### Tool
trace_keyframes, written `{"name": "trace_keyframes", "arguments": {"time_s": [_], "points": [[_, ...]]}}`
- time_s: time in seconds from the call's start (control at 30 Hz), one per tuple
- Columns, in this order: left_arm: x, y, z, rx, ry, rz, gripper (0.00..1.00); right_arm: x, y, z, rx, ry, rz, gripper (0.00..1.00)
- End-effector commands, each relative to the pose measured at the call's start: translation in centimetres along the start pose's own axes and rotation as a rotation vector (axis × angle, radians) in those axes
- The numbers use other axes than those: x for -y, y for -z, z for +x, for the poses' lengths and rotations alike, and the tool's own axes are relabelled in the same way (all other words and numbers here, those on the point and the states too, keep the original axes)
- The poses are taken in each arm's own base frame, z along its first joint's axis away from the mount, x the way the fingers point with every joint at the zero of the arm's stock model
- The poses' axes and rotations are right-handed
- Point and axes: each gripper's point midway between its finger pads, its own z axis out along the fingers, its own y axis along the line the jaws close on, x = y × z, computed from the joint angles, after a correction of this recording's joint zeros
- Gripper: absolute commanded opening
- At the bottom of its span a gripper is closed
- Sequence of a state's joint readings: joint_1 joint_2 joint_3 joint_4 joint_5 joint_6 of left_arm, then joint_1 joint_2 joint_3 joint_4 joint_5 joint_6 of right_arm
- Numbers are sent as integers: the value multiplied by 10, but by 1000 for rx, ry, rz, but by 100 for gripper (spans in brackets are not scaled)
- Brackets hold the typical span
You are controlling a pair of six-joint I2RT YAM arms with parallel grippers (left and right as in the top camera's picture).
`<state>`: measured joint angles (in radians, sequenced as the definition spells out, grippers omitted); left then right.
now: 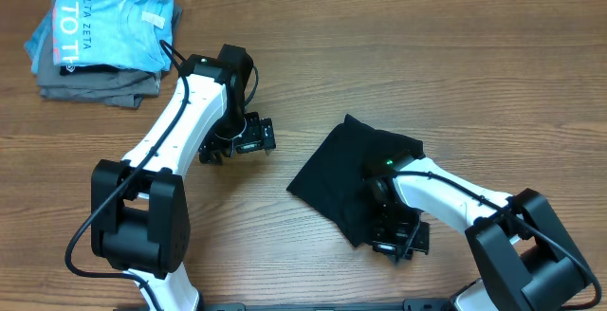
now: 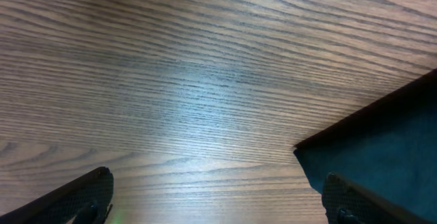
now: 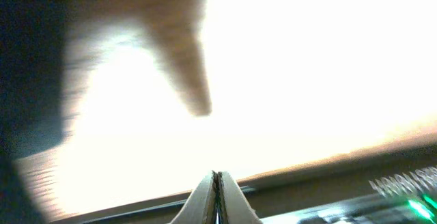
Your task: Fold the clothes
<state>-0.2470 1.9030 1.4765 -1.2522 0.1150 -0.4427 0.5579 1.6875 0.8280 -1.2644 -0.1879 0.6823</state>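
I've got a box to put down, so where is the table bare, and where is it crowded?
Biggest bare patch: the table's far right, beyond the black T-shirt. Also bare: the near left corner, bordered by the folded stack and the left arm. Crowded: the near middle, where the right arm overlaps the shirt.

Bare table (image 2: 205, 80) lies open between and ahead of the left gripper (image 2: 218, 214), whose jaws are spread wide; the black shirt (image 2: 382, 142) blocks its right side; the stack of folded clothes (image 1: 100, 41) sits well apart on its other side.
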Motion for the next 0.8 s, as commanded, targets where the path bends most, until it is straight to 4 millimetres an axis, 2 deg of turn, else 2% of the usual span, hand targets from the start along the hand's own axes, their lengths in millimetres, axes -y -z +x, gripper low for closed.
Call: {"name": "trace_keyframes", "arguments": {"time_s": [0.0, 0.07, 0.13, 0.27, 0.33, 0.47, 0.6, 0.7, 0.77], "points": [[-2, 0, -2, 7, 0, -7, 100, 8, 24, -12, 147, -94, 6, 4], [0, 0, -3, 13, -18, 4, 100, -2, 46, -15, 220, -78, -72, 4], [13, 0, -5, 19, -102, 61, 100, -12, 74, -21, 306, -70, -169, 4], [41, 1, -7, 42, -224, 170, 100, -21, 132, -45, 475, -44, -343, 19], [51, 2, -10, 70, -250, 186, 100, -17, 144, -61, 516, -57, -387, 20], [68, 2, -15, 116, -298, 203, 100, -6, 139, -83, 494, -89, -421, 19], [81, 3, -18, 153, -337, 218, 100, -8, 125, -98, 430, -67, -472, 14], [89, 2, -16, 162, -359, 222, 100, -17, 96, -115, 379, -61, -487, 12], [89, 2, -14, 159, -361, 219, 100, -19, 84, -119, 357, -65, -474, 11]]}}
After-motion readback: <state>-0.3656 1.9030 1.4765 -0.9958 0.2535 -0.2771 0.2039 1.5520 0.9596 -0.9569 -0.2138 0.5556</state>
